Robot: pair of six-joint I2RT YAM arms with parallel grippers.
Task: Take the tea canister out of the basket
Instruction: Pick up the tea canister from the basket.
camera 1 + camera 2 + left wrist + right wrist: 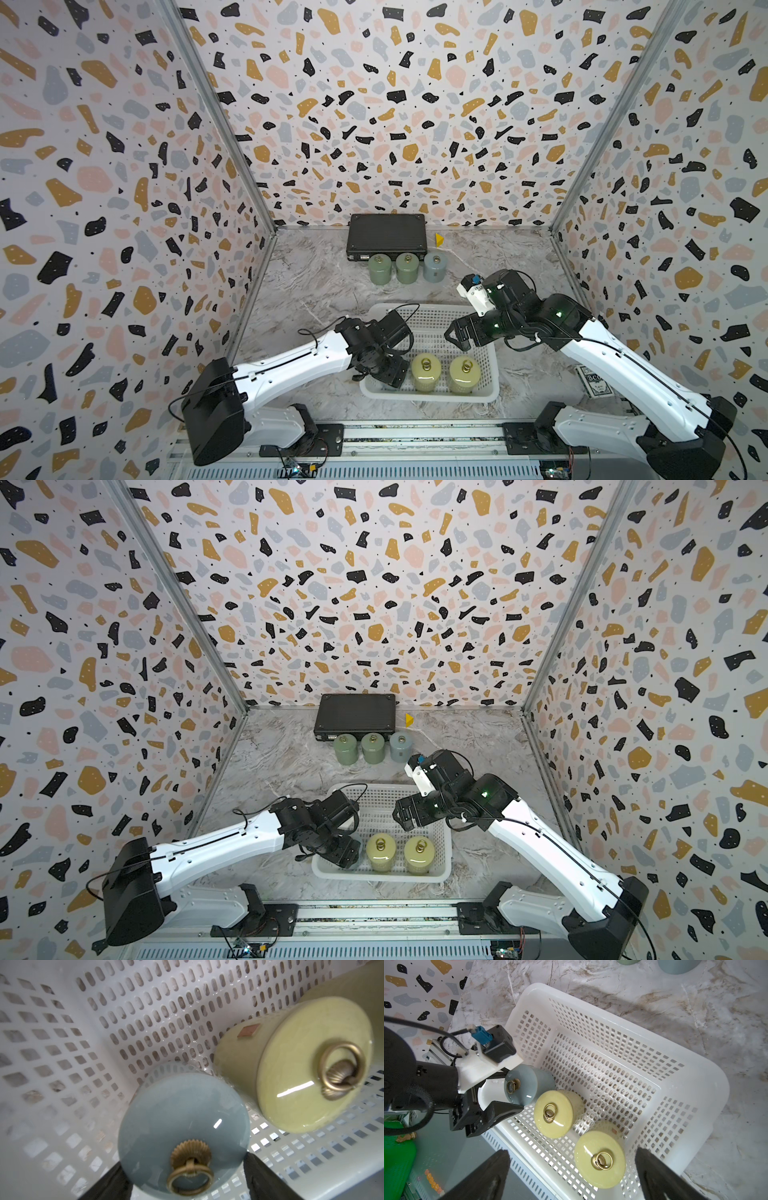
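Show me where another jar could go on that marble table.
Bare grey-veined marble tabletop lies between the row of three glazed canisters and the white perforated plastic basket's far rim, and left of both. The basket's far half is bare too. Its near side is crowded: two yellow canisters, a blue-grey canister and the left gripper.

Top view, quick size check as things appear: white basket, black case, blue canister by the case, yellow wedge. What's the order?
Largest to smallest, in a top view:
1. white basket, which also sits nearer the camera
2. black case
3. blue canister by the case
4. yellow wedge
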